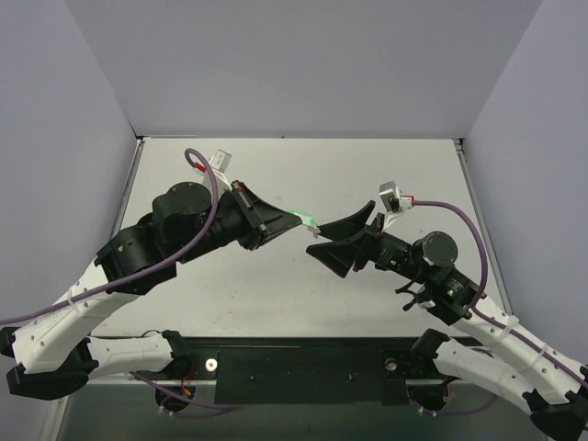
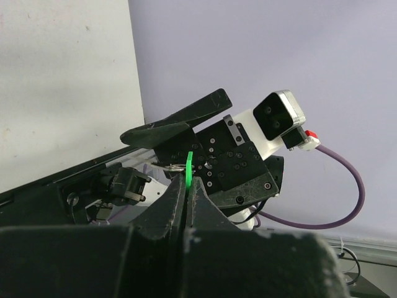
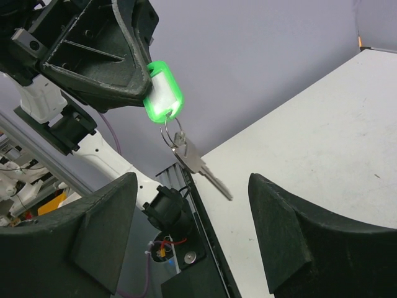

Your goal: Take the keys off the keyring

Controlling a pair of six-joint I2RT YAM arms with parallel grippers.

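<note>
**Keyring** [image 3: 164,93] (green translucent tag, thin metal ring beneath): held in the air above the counter. The left fingers [image 3: 105,62] are pressed together on the tag's upper end.

**Key** [image 3: 197,162]: grey metal, hanging from the ring. Long axis slanted, head uppermost, blade tip pointing down towards the counter.

**Right fingers** [image 3: 99,230]: spread wide, near the key, touching nothing.

**Counter** [image 1: 276,294]: white, flat.

**Walls** [image 1: 303,64]: pale lilac-grey.

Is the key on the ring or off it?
On: the key hangs from the ring under the green tag.
</note>
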